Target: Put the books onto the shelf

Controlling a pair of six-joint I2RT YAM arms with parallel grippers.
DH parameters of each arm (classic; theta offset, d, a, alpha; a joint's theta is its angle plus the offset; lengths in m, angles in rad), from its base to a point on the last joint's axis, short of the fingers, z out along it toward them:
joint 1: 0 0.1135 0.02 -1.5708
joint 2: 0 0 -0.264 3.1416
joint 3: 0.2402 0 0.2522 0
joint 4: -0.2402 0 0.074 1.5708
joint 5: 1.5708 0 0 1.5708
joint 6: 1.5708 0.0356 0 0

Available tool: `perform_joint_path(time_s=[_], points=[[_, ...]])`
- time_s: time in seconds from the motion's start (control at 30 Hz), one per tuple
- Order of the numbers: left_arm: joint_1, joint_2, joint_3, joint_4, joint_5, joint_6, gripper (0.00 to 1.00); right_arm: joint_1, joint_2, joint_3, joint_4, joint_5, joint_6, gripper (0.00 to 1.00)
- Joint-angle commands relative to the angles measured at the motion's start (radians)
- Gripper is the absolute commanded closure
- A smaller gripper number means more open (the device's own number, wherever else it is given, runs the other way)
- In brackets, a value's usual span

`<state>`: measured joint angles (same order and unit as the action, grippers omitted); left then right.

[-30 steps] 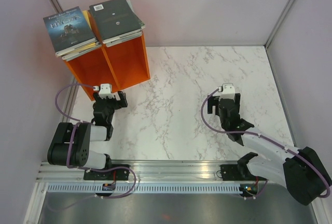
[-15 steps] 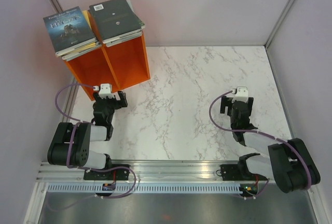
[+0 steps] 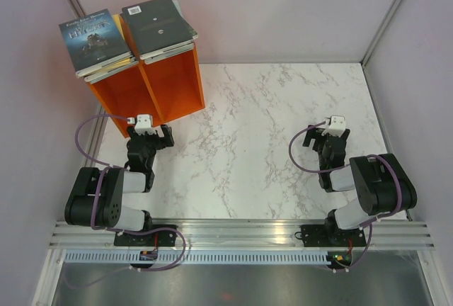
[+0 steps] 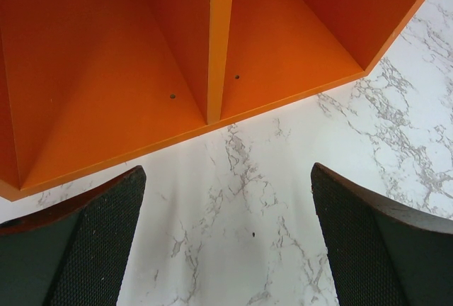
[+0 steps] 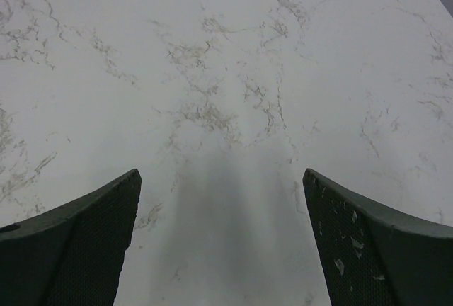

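1. I see the books [image 3: 157,28] in 2 stacks atop the orange shelf [image 3: 177,86], at the table's [image 3: 248,122] back-left corner.
2. L gripper [image 4: 226,249]: jaws wide, nothing held, just in front of shelf openings.
3. R gripper [image 5: 223,242]: wide, nothing held, over marble.

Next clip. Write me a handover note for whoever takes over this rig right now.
Open and empty: the left gripper, facing the bright orange two-compartment shelf, and the right gripper, over the white marble table.
Books: two flat stacks on the shelf's top, a dark blue book uppermost on one, a black book with barcode sticker on the other. Compartments look empty.
Done: no book shows on the table.
Left: likely nothing, unless they belong inside.
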<state>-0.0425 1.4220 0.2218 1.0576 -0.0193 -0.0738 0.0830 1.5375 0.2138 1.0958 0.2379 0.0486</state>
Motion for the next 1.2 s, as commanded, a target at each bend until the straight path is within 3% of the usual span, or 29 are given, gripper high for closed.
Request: perform_joint_path(time_s=[0.0,1.17], points=[[0.001,0.006,-0.004,0.079,-0.008,0.052,0.00,-0.002,-0.007,0.024,0.096,-0.060,-0.006,0.02],[0.001,0.006,-0.004,0.079,-0.008,0.052,0.00,-0.002,-0.004,0.032,0.084,-0.120,-0.029,0.02]])
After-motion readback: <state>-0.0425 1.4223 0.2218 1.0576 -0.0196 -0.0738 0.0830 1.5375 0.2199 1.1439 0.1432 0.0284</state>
